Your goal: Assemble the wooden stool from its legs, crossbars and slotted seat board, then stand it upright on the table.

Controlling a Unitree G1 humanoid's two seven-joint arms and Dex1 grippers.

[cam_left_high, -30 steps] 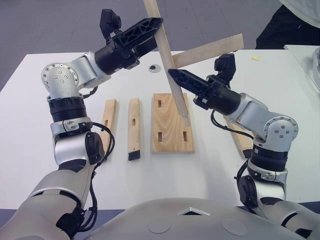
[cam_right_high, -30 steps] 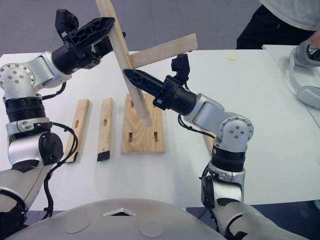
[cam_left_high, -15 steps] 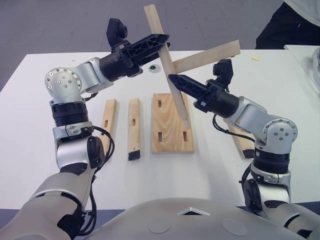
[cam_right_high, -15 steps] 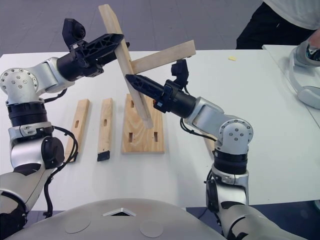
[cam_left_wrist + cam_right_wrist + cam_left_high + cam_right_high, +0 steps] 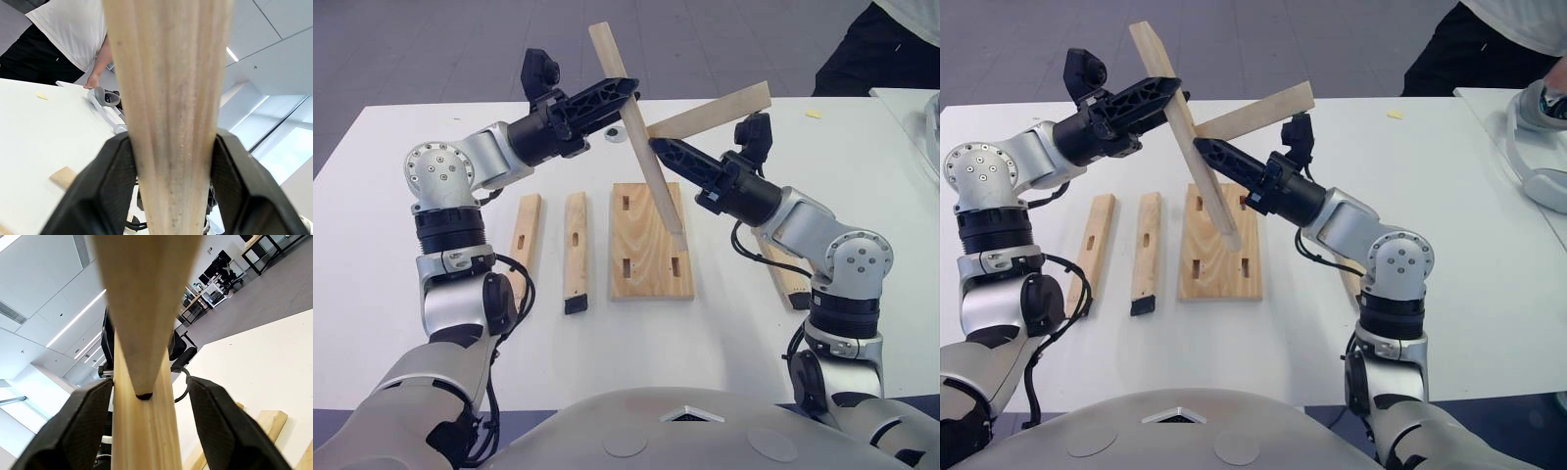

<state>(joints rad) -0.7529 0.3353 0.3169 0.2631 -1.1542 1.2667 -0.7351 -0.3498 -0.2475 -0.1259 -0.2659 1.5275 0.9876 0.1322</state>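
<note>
My left gripper (image 5: 625, 94) is shut on a long wooden leg (image 5: 651, 162) that slants from high above the table down to the slotted seat board (image 5: 651, 262), its lower end over the board. My right gripper (image 5: 659, 148) is shut on the same leg, just below a crossbar (image 5: 715, 108), which meets the leg where the two cross. In the left wrist view the leg (image 5: 166, 98) sits between black fingers (image 5: 95, 191). The right wrist view has wood (image 5: 144, 308) clamped between its fingers (image 5: 88, 421). The seat board lies flat at the table's middle.
Two slotted wooden pieces (image 5: 526, 245) (image 5: 576, 250) lie side by side left of the seat board. Another wooden piece (image 5: 790, 282) lies under my right arm. A small black item (image 5: 610, 132) sits behind the board. A headset (image 5: 1538, 147) lies at the far right.
My left gripper has come down and to the right with the leg, whose top now sits lower. The crossbar's far end has dropped and shifted slightly left. The right gripper has barely moved.
</note>
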